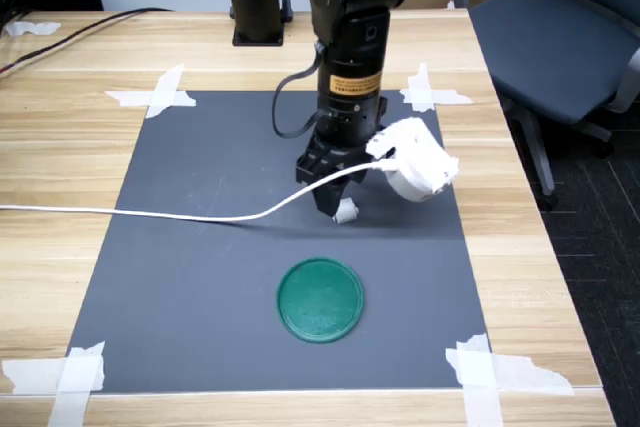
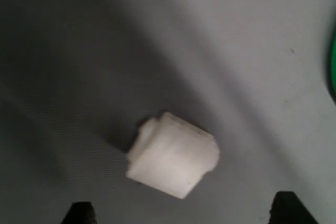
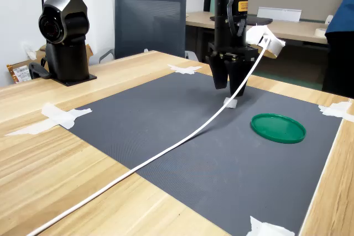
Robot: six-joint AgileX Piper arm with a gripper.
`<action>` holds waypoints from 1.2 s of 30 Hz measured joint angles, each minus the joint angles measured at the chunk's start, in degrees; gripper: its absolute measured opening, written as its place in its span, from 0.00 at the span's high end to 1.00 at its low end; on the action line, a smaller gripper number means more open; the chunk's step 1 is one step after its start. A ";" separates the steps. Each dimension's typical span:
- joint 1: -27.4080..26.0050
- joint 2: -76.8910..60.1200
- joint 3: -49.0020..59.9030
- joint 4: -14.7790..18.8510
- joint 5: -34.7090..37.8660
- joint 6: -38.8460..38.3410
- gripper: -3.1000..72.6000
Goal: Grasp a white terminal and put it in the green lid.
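- White terminal (image 2: 172,162) fills the middle of my wrist view, lying on its side on the grey mat (image 2: 220,51), with a narrower collar at one end.
- My 2 fingertips (image 2: 80,213) show as dark stubs at the frame's lower edge, 1 on each side of the terminal and clear of it, so my gripper (image 1: 336,209) stands apart and holds nothing.
- Seen in the first exterior view, the terminal (image 1: 346,212) sits on the mat (image 1: 200,277) directly under my fingers; in the second exterior view it (image 3: 230,102) lies just below my gripper (image 3: 227,85).
- Green lid (image 1: 320,299) lies flat on the mat, near the terminal and toward the camera in the first exterior view, apart from it; bare mat lies between them.
- A sliver of the lid's rim (image 2: 333,66) shows at the edge of my wrist view.
- Open mat runs wide to the first exterior view's left, crossed only by my white cable (image 1: 150,213).
- Tape (image 1: 155,95) holds the mat's 4 corners to the wooden table (image 1: 60,137).
- My arm (image 1: 352,37) stands nearly vertical over the mat, wrist pointing straight down, with the white camera housing (image 1: 418,159) on its side.
- My arm's black base (image 3: 62,53) stands on the table off the mat, at the second exterior view's left.
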 joint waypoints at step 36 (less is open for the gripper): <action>0.00 2.42 -0.10 2.55 -0.03 3.65 0.51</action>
